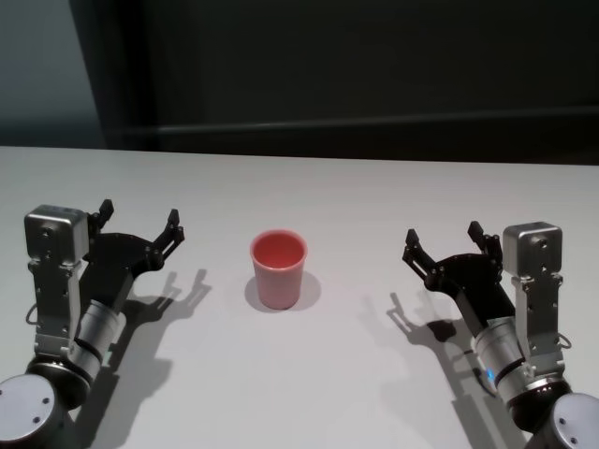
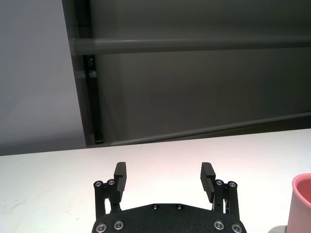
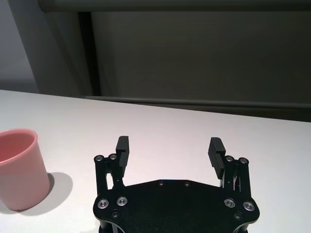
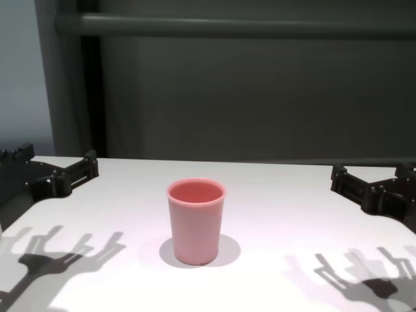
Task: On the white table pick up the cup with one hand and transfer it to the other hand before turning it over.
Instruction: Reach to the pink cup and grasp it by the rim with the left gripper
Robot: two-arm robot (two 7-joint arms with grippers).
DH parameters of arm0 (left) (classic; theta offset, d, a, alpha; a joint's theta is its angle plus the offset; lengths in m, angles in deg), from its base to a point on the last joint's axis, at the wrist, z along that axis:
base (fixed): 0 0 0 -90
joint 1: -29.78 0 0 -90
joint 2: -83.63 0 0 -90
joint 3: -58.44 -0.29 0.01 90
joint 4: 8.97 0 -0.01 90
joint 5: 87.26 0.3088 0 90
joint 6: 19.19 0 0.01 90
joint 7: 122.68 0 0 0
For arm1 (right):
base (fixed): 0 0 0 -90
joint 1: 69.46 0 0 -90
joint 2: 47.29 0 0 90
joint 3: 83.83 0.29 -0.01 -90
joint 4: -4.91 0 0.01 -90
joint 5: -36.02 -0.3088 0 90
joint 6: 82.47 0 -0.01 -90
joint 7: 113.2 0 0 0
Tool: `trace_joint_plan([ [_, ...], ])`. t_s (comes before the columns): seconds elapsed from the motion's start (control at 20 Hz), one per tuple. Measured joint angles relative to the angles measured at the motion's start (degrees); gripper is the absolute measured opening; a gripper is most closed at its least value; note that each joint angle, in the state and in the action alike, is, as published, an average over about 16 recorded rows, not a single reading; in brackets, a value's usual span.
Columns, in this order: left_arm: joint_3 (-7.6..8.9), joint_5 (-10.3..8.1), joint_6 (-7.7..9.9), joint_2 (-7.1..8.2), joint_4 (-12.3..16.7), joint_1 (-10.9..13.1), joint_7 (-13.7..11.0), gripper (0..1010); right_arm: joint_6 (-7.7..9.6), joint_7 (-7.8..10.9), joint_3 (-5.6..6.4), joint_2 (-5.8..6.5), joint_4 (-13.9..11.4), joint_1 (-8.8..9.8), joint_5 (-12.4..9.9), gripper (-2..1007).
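Note:
A pink cup (image 1: 278, 268) stands upright, mouth up, in the middle of the white table (image 1: 309, 383); the chest view shows the cup (image 4: 195, 220) alone, touched by nothing. My left gripper (image 1: 138, 222) hovers open to the cup's left, fingers empty. On the far side, my right gripper (image 1: 444, 241) is open and empty too. In the left wrist view the open gripper (image 2: 165, 176) has the cup's rim (image 2: 302, 202) off to one side. In the right wrist view the cup (image 3: 18, 167) stands beside the open gripper (image 3: 169, 149).
A dark wall panel with a horizontal rail (image 4: 227, 26) runs behind the table's far edge. Bare tabletop lies on all sides of the cup.

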Motion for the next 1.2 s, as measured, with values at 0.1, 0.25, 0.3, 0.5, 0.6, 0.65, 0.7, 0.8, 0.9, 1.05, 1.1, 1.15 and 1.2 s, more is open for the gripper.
trace_joint_plan([
  [0.1, 0.0, 0.0, 0.0, 0.0, 0.0, 0.0, 0.0, 1003, 0.0, 0.0, 0.0, 0.0, 0.0, 0.0, 0.0, 1002],
  [0.25, 0.0, 0.0, 0.0, 0.0, 0.0, 0.0, 0.0, 1003, 0.0, 0.0, 0.0, 0.0, 0.0, 0.0, 0.0, 1002],
  [0.3, 0.0, 0.0, 0.0, 0.0, 0.0, 0.0, 0.0, 1003, 0.0, 0.0, 0.0, 0.0, 0.0, 0.0, 0.0, 1002],
  [0.5, 0.0, 0.0, 0.0, 0.0, 0.0, 0.0, 0.0, 1003, 0.0, 0.0, 0.0, 0.0, 0.0, 0.0, 0.0, 1002],
  [0.6, 0.0, 0.0, 0.0, 0.0, 0.0, 0.0, 0.0, 1003, 0.0, 0.0, 0.0, 0.0, 0.0, 0.0, 0.0, 1002],
  [0.65, 0.0, 0.0, 0.0, 0.0, 0.0, 0.0, 0.0, 1003, 0.0, 0.0, 0.0, 0.0, 0.0, 0.0, 0.0, 1002],
  [0.7, 0.0, 0.0, 0.0, 0.0, 0.0, 0.0, 0.0, 1003, 0.0, 0.0, 0.0, 0.0, 0.0, 0.0, 0.0, 1002],
  [0.8, 0.0, 0.0, 0.0, 0.0, 0.0, 0.0, 0.0, 1003, 0.0, 0.0, 0.0, 0.0, 0.0, 0.0, 0.0, 1002],
  [0.9, 0.0, 0.0, 0.0, 0.0, 0.0, 0.0, 0.0, 1003, 0.0, 0.0, 0.0, 0.0, 0.0, 0.0, 0.0, 1002],
  [1.05, 0.0, 0.0, 0.0, 0.0, 0.0, 0.0, 0.0, 1003, 0.0, 0.0, 0.0, 0.0, 0.0, 0.0, 0.0, 1002],
  [1.1, 0.0, 0.0, 0.0, 0.0, 0.0, 0.0, 0.0, 1003, 0.0, 0.0, 0.0, 0.0, 0.0, 0.0, 0.0, 1002],
  [1.15, 0.0, 0.0, 0.0, 0.0, 0.0, 0.0, 0.0, 1003, 0.0, 0.0, 0.0, 0.0, 0.0, 0.0, 0.0, 1002],
  [1.2, 0.0, 0.0, 0.0, 0.0, 0.0, 0.0, 0.0, 1003, 0.0, 0.0, 0.0, 0.0, 0.0, 0.0, 0.0, 1002],
])
